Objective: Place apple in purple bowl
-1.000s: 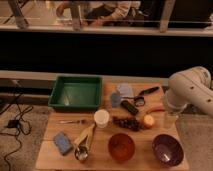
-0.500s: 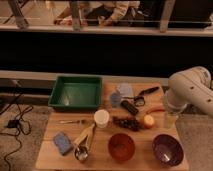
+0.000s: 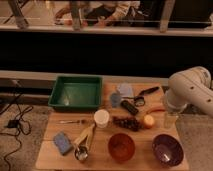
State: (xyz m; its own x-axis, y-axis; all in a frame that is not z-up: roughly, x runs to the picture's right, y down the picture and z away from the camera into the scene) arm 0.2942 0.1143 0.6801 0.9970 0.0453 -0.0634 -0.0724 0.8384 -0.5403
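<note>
Apple (image 3: 148, 120) – small, yellowish with an orange blush – sits on the wooden table (image 3: 50, 159), right of the middle and free of either bowl. At its 9 o'clock, just beside it, lies the dark grape bunch (image 3: 126, 123). At its 1 o'clock a thin red chili pepper lies close by. The purple bowl (image 3: 167, 149) stands near the apple at its 5 o'clock, by the table's front right corner, and it looks empty. The orange-red bowl (image 3: 121, 146) is at the apple's 7 o'clock, beside the purple one but apart from it.

The gripper (image 3: 170, 120) hangs at the apple's 3 o'clock, near it, under the bulky white arm (image 3: 192, 90) that comes in from the right edge – whether it is apart or together cannot be told.

Further out, a white cup (image 3: 101, 118) stands at 9 o'clock beyond the grapes. A black oblong object (image 3: 130, 107) lies at 11 o'clock. The green tray (image 3: 76, 92) fills the far left part at 10 o'clock. A blue sponge (image 3: 62, 142) rests at 8 o'clock near the front left.
</note>
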